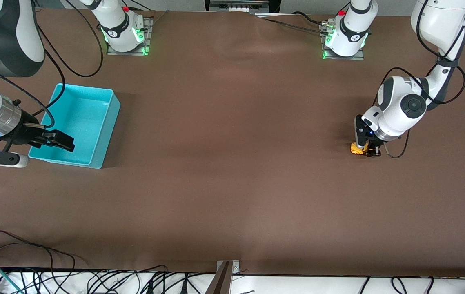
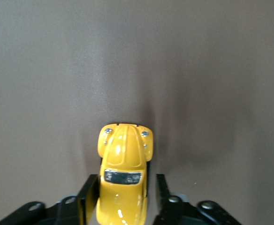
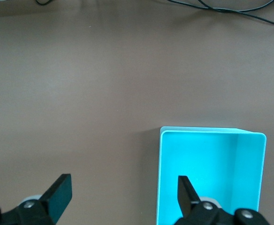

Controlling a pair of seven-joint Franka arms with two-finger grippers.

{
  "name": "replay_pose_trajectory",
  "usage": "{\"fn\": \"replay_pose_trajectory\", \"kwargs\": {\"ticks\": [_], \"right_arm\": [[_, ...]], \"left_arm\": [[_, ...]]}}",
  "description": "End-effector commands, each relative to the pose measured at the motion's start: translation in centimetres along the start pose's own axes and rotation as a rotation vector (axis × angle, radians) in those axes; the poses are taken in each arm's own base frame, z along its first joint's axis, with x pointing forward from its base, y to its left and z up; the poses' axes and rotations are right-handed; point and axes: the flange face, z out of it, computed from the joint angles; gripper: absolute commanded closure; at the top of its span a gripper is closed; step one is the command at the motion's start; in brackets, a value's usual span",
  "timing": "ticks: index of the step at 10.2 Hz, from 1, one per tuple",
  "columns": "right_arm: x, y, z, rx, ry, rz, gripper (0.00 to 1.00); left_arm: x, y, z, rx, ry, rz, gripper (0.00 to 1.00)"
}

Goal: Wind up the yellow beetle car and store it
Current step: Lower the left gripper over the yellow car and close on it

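Note:
The yellow beetle car (image 1: 355,148) stands on the brown table toward the left arm's end. My left gripper (image 1: 365,152) is down at the table around it. In the left wrist view the car (image 2: 123,159) lies lengthwise between the two black fingers, nose pointing away from the wrist. The left gripper (image 2: 126,180) has its jaws narrowed: one finger (image 2: 91,192) touches the car's side, and a thin gap shows at the other. My right gripper (image 1: 47,154) hangs open and holds nothing over the inner edge of the turquoise bin (image 1: 107,130). In the right wrist view one finger of the right gripper (image 3: 123,187) is over the bin's inside (image 3: 249,140).
The turquoise bin stands at the right arm's end of the table with nothing in it. Both arm bases (image 1: 126,36) sit on plates along the table's edge farthest from the front camera. Cables (image 1: 93,281) lie along the edge nearest the camera.

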Motion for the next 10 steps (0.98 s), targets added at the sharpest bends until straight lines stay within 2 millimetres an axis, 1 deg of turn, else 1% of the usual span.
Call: {"fn": "replay_pose_trajectory", "kwargs": {"ticks": [1, 2, 3, 5, 6, 7, 9, 10], "right_arm": [[-0.6, 0.2, 0.5, 0.011, -0.030, -0.010, 0.00], [-0.6, 0.2, 0.5, 0.011, -0.028, -0.010, 0.00], [-0.6, 0.3, 0.5, 0.010, -0.031, -0.009, 0.00], [-0.6, 0.4, 1.1, 0.009, -0.039, -0.007, 0.00], [-0.5, 0.4, 1.3, 0.009, -0.039, -0.007, 0.00], [-0.5, 0.4, 1.5, 0.008, -0.040, -0.007, 0.00], [-0.4, 0.4, 1.6, 0.009, -0.039, -0.007, 0.00], [-0.3, 0.4, 1.8, 0.008, -0.042, -0.007, 0.00]], "left_arm": [[-0.1, -0.6, -0.5, 0.016, -0.013, 0.030, 1.00], [0.1, -1.3, -1.2, 0.036, -0.014, 0.032, 1.00], [0.6, -1.5, -1.4, 0.040, -0.013, 0.036, 1.00], [0.8, -1.4, -1.4, 0.039, -0.007, 0.024, 1.00], [1.8, -1.7, -2.2, 0.051, -0.002, 0.024, 1.00], [2.6, -1.7, -2.3, 0.050, -0.001, 0.009, 1.00], [3.1, -1.3, -1.4, 0.033, -0.001, 0.016, 1.00], [3.3, -1.1, -0.6, 0.017, 0.000, 0.019, 1.00]]}}
